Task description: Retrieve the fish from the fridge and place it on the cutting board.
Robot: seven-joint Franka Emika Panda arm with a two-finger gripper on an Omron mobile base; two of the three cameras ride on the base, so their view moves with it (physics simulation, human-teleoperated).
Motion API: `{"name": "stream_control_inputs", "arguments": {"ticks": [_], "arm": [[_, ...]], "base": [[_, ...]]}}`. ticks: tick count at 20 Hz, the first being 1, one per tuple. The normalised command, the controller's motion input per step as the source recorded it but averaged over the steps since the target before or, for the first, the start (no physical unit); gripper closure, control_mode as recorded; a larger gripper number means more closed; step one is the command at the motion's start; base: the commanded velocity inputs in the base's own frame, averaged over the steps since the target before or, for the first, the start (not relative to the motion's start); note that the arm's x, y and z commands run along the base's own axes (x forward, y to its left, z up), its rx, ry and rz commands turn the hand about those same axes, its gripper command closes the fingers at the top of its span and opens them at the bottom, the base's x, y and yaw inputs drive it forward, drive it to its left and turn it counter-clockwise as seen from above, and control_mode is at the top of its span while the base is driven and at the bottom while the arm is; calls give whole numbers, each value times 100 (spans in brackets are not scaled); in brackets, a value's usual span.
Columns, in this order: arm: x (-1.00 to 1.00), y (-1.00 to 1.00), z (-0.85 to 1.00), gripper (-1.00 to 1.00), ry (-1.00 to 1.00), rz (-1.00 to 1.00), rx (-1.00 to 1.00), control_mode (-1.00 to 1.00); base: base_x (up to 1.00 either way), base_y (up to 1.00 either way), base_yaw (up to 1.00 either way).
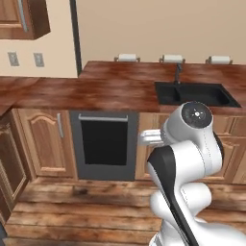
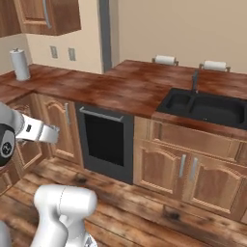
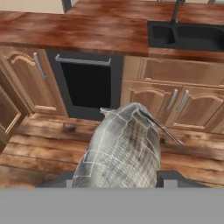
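The two-finger gripper (image 3: 114,177) pinches the small pale silver-grey fish (image 3: 120,146), which juts out over the plank floor (image 3: 39,153); judged mid-carry (no board in sight); next, find the cutting board and lower the fish onto it.

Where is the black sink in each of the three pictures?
Left base view: the black sink sits in the brown wooden counter at the right, just above the white arm's round joint.
Right base view: it is at the right, set in the counter above the wooden cupboard doors.
Hand view: it is at the top right.
Shared landmark: the dark grey dishwasher front, left of the sink in all three.
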Motion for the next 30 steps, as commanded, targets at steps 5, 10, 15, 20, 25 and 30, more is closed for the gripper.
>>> {"name": "stream_control_inputs", "arguments": {"ticks": [5, 10, 15, 20, 25, 30], "arm": [[0, 0, 0, 100, 0, 0, 0, 100], [0, 0, 0, 100, 0, 0, 0, 100], [0, 0, 0, 100, 0, 0, 0, 100], [0, 0, 0, 100, 0, 0, 0, 100], [0, 0, 0, 100, 0, 0, 0, 100], [0, 0, 0, 100, 0, 0, 0, 100]], "base": [[58, -33, 1], [78, -42, 11], [63, -26, 18], [19, 6, 37], [35, 2, 46], [57, -8, 51]]}}
